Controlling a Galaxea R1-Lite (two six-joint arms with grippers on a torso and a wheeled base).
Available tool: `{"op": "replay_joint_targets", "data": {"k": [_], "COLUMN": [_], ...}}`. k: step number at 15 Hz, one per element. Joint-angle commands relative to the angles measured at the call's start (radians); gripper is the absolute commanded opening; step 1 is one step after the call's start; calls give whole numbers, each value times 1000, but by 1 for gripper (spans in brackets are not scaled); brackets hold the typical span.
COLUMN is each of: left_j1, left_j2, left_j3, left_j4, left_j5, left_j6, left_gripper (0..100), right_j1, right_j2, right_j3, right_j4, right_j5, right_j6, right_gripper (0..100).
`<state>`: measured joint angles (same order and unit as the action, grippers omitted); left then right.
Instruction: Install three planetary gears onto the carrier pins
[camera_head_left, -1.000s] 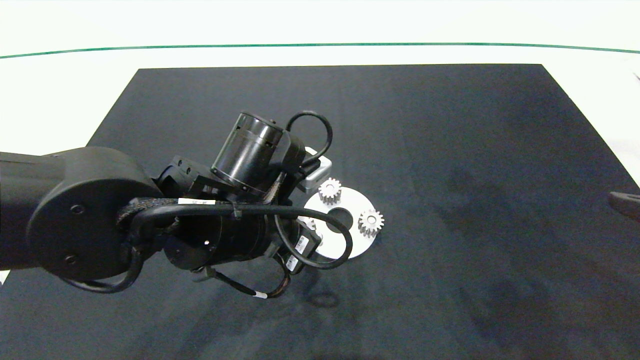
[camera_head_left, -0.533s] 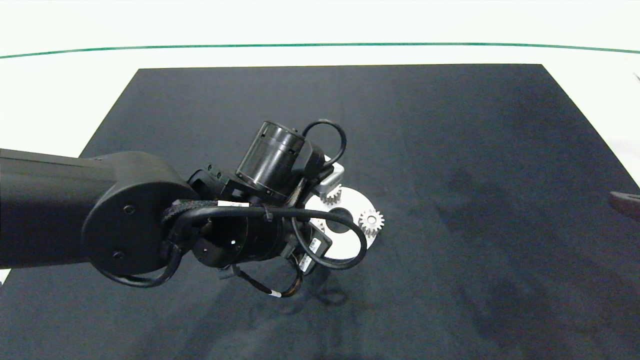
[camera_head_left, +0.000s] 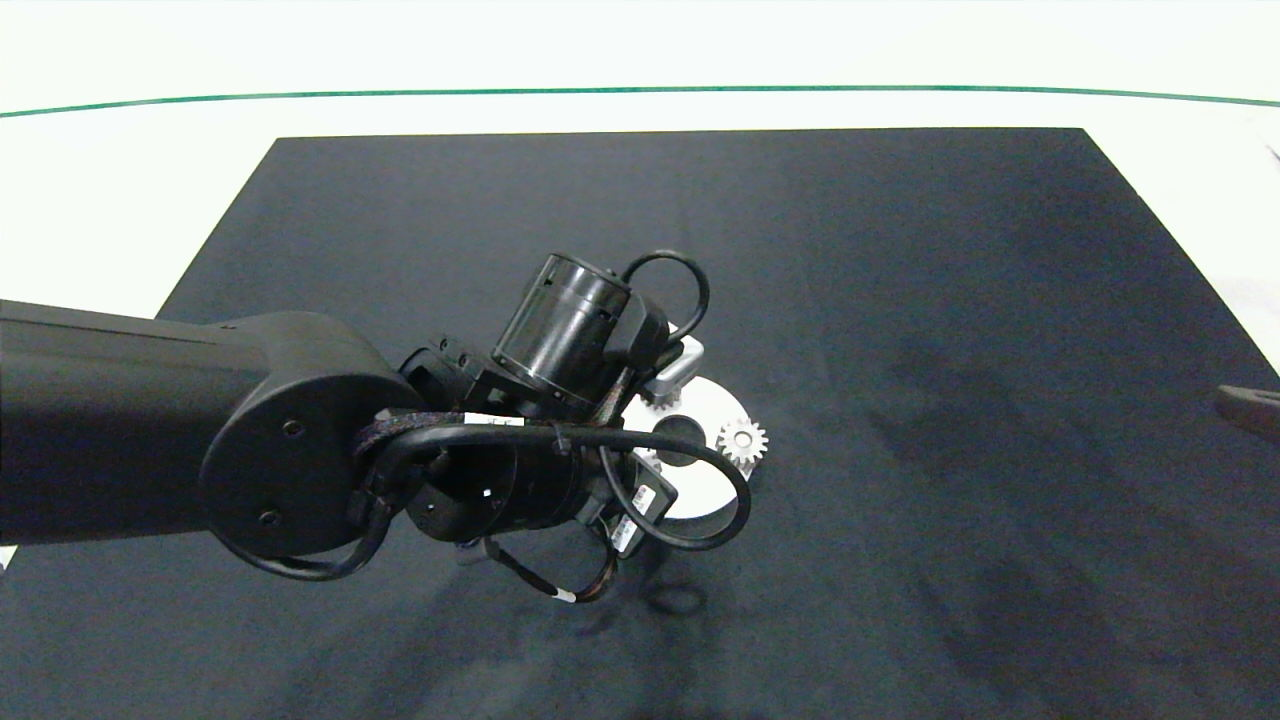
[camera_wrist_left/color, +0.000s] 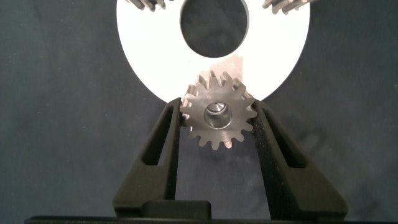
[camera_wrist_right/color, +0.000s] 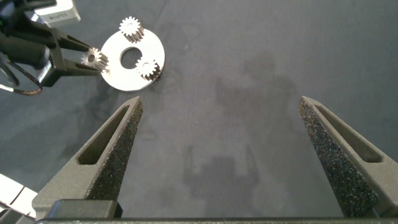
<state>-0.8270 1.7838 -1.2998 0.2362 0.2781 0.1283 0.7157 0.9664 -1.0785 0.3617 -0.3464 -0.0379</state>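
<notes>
Third gear (camera_wrist_left/color: 217, 117), pinched across its teeth by the left gripper (camera_wrist_left/color: 217, 121) over the disc (camera_wrist_left/color: 149, 56) rim, is judged rigid, light, slippery; right gripper (camera_wrist_right/color: 221, 134) is parked spread wide.

Left arm has advanced rightward in head view over the last second. Its wrist housing now covers the upper gear (camera_head_left: 660, 403) on the white disc (camera_head_left: 712, 485), which was fully exposed before. Left gripper (camera_wrist_left/color: 217, 118) carries the third gear (camera_wrist_left/color: 217, 116) at the disc rim.
</notes>
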Motion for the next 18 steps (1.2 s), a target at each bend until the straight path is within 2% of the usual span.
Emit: {"op": "replay_joint_targets", "data": {"k": [1,3,4,5,6,12,15,16,18], "left_j1": [-1,-1,-1,-1,-1,-1,8,20,137], "left_j2": [8,16,17,20,22,22,-6,-46,-153], "left_j3": [1,-3,-3,-1,-3,5,5,14,102], "left_j4": [2,2,-1,-11,-15,-15,-15,-12,-23], "left_j5": [4,7,29,32,33,33,33,33,35], "left_j6": [1,2,2,4,5,5,-9,-9,2], "left_gripper": [13,13,13,13,100,100,100,100,100], "right_j1": [1,1,1,1,1,1,1,1,-7], "right_j2": [2,2,2,2,2,2,3,3,-5], "right_j3": [-1,-1,-1,-1,0,0,0,0,-1], "right_j4": [2,2,0,2,2,2,2,2,0], "right_j5": [-2,-2,-2,-2,-2,-2,-2,-2,-13], "right_j6": [0,0,0,0,0,0,0,-2,-19], "right_gripper": [100,100,100,100,100,100,100,100,100]}}
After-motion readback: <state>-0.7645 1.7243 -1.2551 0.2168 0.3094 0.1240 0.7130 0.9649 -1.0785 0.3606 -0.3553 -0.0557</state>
